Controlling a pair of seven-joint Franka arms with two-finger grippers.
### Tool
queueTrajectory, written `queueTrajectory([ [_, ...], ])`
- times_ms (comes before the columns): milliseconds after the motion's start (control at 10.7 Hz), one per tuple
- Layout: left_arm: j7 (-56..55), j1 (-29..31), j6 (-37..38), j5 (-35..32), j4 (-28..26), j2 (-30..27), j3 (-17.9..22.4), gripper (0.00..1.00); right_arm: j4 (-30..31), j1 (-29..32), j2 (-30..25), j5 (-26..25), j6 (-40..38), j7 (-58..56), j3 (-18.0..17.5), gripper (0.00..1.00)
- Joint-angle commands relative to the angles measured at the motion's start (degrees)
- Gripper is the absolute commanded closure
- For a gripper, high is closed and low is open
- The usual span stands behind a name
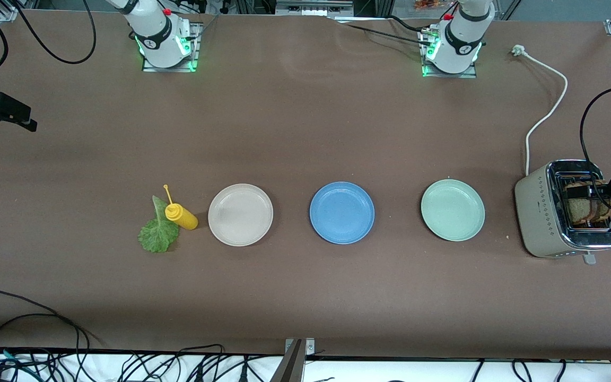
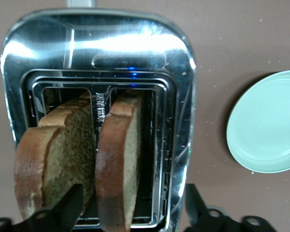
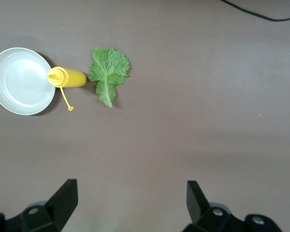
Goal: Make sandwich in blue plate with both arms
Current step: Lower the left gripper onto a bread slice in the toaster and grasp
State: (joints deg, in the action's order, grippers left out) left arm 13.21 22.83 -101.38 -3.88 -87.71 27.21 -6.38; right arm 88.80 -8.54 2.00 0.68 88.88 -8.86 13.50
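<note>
Hanging over the toaster (image 1: 565,209) at the right edge of the front view, the left gripper (image 2: 130,205) has its two fingers spread wide, one on each side of a standing bread slice (image 2: 118,164). That slice sits on edge in its slot, and its flat faces are turned toward the fingers, so a straight descent and squeeze looks like the next move. A second bread slice (image 2: 55,154) stands in the neighbouring slot, just outside the grip. The left arm is clearly the one placed for the bread.

Far from there, the right gripper (image 3: 130,203) is also spread, empty, and waits high over bare table toward the right arm's end. One lettuce leaf (image 1: 158,233) lies flat at the lower left of the front view, touching one yellow squeeze bottle (image 1: 181,216) on its side.

Three plates sit in a row across the middle of the front view: a beige-white plate (image 1: 240,214), the blue plate (image 1: 342,212) at centre, and a pale green plate (image 1: 452,209) nearest the toaster. The blue plate holds nothing yet, so I judge the sandwich not yet started.
</note>
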Motion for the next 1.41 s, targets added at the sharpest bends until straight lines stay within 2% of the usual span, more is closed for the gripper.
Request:
queueTrajectory([
  [0, 2.8, 0.8, 0.7, -0.5, 1.5, 1.1, -0.7, 1.00, -1.2, 0.2, 0.3, 0.8, -1.1, -0.8, 0.2, 0.00],
  [563, 3.6, 0.6, 1.7, -0.4, 1.7, 0.6, -1.0, 1.00, -1.2, 0.2, 0.3, 0.8, -2.2, -1.7, 0.1, 0.00],
  [751, 3.5, 0.3, 2.5, -0.6, 1.7, -1.4, -1.3, 1.00, -1.2, 0.0, 0.3, 0.8, -2.2, -1.8, 0.1, 0.00],
  [1126, 3.4, 0.1, 6.4, -1.5, 1.8, -7.2, -5.0, 1.00, -1.2, -0.2, 0.4, 0.8, -2.2, -2.1, 0.0, 0.00],
  [1314, 3.3, 0.0, 7.5, -4.2, 1.9, -10.1, -8.4, 1.00, -1.2, -0.1, 0.3, 0.8, -2.2, -2.0, 0.1, 0.00],
])
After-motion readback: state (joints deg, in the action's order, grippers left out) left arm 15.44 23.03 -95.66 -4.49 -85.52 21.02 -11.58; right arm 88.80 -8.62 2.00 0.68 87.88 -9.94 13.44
